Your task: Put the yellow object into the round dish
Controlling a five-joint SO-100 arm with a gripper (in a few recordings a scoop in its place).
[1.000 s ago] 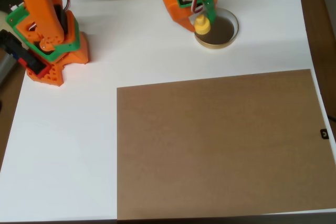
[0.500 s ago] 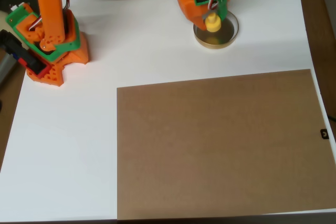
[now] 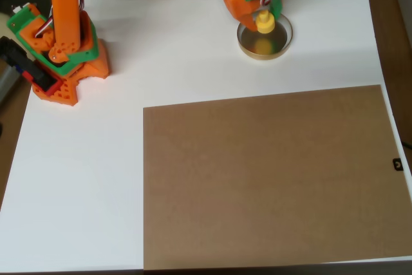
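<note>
Overhead view: the orange and green arm reaches in from the top edge, and its gripper (image 3: 264, 17) hangs over the far part of the round dish (image 3: 281, 44). The jaws are clenched on the yellow object (image 3: 264, 24), which sits at their tips with its wider round base facing the camera and a narrower part just above it, tucked between the green finger and the orange one. Seen from above, the yellow object lies inside the outline of the dish, close to its upper rim and a little left of the middle; whether it touches the dish bottom or is held above it cannot be told from this angle. The rest of the dish spreads out below and to the right of the jaws, its tan rim whole on the lower side and its grey-brown bottom catching a pale sheen of light. The upper-left part of the rim is covered by the orange body of the gripper.

Well away to the left of the jaws, the arm's base (image 3: 55, 56) stands on the white table (image 3: 84, 172), orange with green parts and a red piece at its outer edge. Below the jaws, well apart from the dish, a large brown rectangular board (image 3: 270, 178) lies flat on the table and fills the lower right.
</note>
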